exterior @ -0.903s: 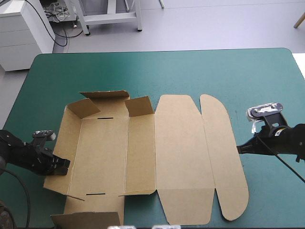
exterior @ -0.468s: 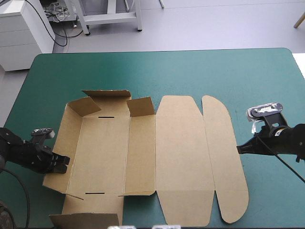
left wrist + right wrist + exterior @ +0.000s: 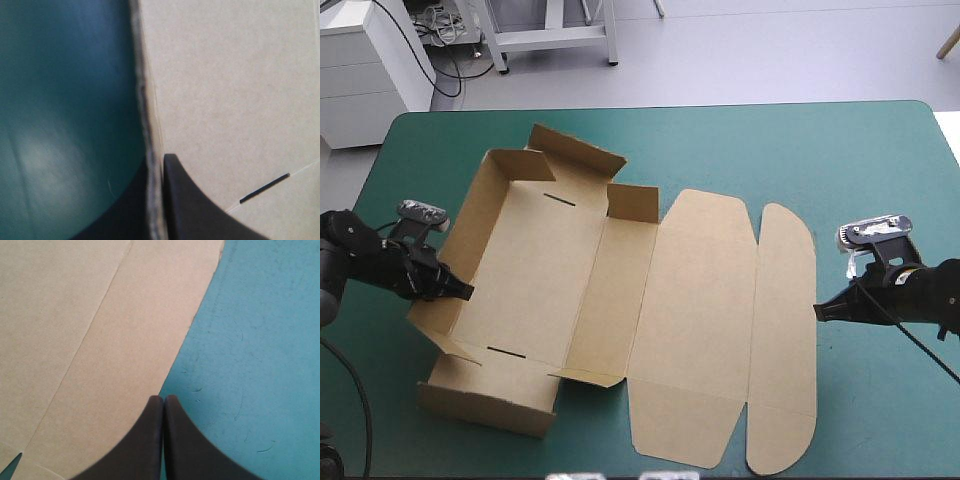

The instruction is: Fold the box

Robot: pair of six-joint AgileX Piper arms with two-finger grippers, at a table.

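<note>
box sits left-centre on the teal-green cover, turned a bit. near wall is up at the near-left corner. lid lies flat to the right, w/ the rounded flap rightmost. l gripper, mid-left: black fingers all but closed, clamped on the raised left wall, one finger inside the box and one outside; slot near the inside finger. r gripper: closed tight, empty, tip at the flap's right edge. far wall is up, tilted.
</note>
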